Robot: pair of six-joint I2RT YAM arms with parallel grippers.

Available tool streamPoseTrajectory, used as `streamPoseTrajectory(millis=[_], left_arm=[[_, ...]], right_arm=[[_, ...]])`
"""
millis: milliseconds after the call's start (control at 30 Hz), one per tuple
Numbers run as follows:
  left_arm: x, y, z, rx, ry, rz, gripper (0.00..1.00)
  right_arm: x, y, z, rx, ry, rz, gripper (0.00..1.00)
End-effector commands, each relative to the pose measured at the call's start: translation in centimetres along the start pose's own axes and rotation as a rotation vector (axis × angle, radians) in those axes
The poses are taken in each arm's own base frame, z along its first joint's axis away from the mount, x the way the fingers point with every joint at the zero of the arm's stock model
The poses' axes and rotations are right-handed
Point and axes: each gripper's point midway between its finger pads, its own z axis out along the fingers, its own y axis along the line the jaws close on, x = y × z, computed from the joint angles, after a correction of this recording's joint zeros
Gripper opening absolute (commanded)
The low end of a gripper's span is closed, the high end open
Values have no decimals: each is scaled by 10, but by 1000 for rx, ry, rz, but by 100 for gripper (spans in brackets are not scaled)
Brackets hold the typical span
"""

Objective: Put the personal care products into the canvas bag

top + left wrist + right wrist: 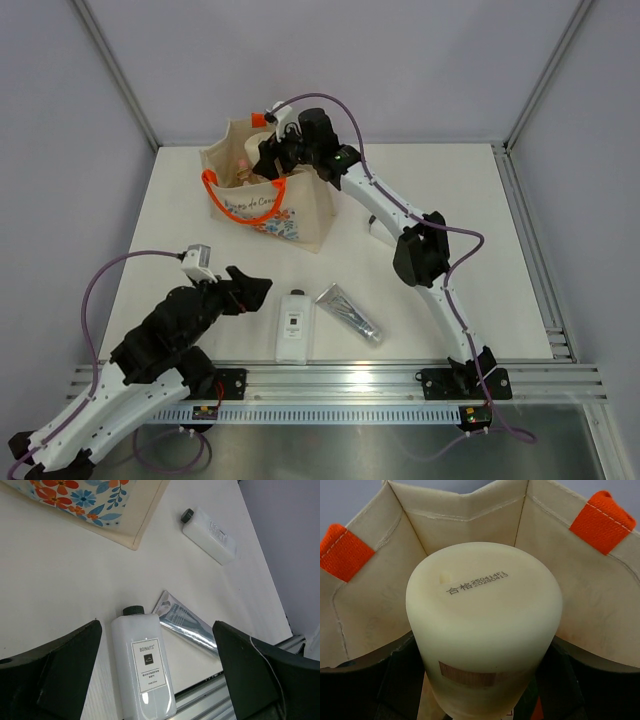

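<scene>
We see the right tool (274, 156) down in the mouth of the bag (305, 208), which stands at the far side of the desk (180, 215). In its wrist view the tool is clamped on a beige bottle (482, 630), base towards the camera, with the bag's inner walls all round. The bottle hides most of the dark fingers (395, 680) and whatever lies below. From above we make out a pale shape (243, 160) in the bag but cannot tell what it is.

The left tool (252, 292) hovers high over the near desk, wide apart and holding nothing. Just beyond it a white bottle (142, 665) and a silver tube (187, 625) lie just beside one another. A second white bottle (210, 535) lies further off, half hidden from above behind the right arm (420, 250).
</scene>
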Motion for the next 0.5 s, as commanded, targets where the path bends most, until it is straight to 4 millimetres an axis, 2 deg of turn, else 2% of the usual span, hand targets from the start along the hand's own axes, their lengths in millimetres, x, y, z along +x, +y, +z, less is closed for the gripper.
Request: streamPoseTrajectory(millis=[0, 67, 100, 133, 267, 400, 467], left_arm=[[0, 13, 8, -89, -26, -79, 99], [9, 16, 14, -110, 14, -74, 99], [13, 14, 15, -109, 37, -74, 99], [17, 12, 18, -107, 54, -85, 99], [39, 4, 33, -105, 175, -77, 99], [61, -1, 37, -92, 296, -59, 99], [67, -1, 38, -85, 325, -42, 99]], right_arm=[[-45, 12, -24, -36, -85, -150, 29], [-37, 21, -30, -86, -39, -194, 44], [-25, 22, -32, -91, 7, -179, 54], [-22, 20, -34, -84, 25, -191, 70], [-1, 19, -39, -77, 118, -160, 99], [-26, 23, -54, -58, 103, -151, 100], [-53, 27, -70, -39, 57, -161, 100]])
